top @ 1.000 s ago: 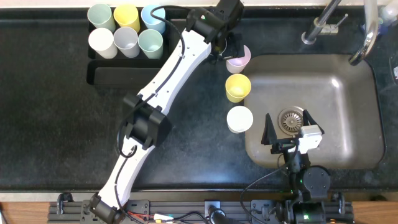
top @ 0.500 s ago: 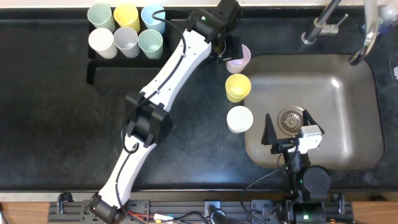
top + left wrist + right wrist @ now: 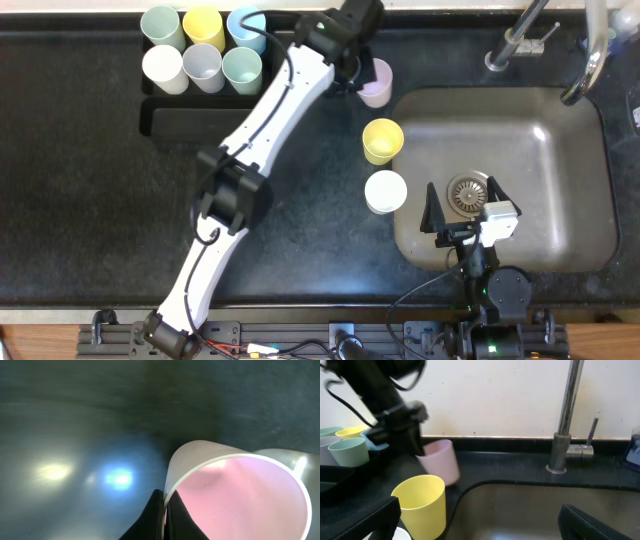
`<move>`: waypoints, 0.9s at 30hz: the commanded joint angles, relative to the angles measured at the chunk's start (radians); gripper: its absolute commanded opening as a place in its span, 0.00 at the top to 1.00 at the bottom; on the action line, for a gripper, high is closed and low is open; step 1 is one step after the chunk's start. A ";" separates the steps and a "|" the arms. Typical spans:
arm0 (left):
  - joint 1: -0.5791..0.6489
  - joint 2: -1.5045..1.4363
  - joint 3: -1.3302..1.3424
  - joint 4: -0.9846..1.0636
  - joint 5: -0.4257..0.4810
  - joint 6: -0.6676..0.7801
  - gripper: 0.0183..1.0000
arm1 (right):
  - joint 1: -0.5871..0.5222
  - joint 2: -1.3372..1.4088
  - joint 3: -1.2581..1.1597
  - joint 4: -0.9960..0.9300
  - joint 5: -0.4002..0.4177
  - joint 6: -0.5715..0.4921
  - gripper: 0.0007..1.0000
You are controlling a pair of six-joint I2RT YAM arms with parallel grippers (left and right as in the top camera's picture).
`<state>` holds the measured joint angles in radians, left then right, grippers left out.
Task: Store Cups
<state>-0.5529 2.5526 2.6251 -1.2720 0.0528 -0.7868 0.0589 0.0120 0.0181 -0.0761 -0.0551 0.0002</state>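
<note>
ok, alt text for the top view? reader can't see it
The left gripper pinches the rim of a pink cup over a black counter beside the sink. A yellow cup and a white cup stand along the sink's left edge, six more cups sit in a tray at upper left, and the right gripper hangs open over the sink.
</note>
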 commanded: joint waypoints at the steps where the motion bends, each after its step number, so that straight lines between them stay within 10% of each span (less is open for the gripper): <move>1: 0.129 -0.252 0.021 -0.117 -0.086 -0.008 0.98 | -0.001 -0.008 -0.013 0.005 -0.007 0.004 0.01; 14: 0.641 -0.612 -0.197 -0.416 -0.146 0.026 0.98 | -0.001 -0.008 -0.013 0.005 -0.007 0.004 0.00; 27: 0.728 -0.726 -0.890 0.038 -0.092 0.019 0.98 | -0.001 -0.008 -0.013 0.005 -0.007 0.004 0.00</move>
<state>0.1612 1.8885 1.7767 -1.2472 -0.0586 -0.7750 0.0589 0.0120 0.0181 -0.0761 -0.0551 0.0006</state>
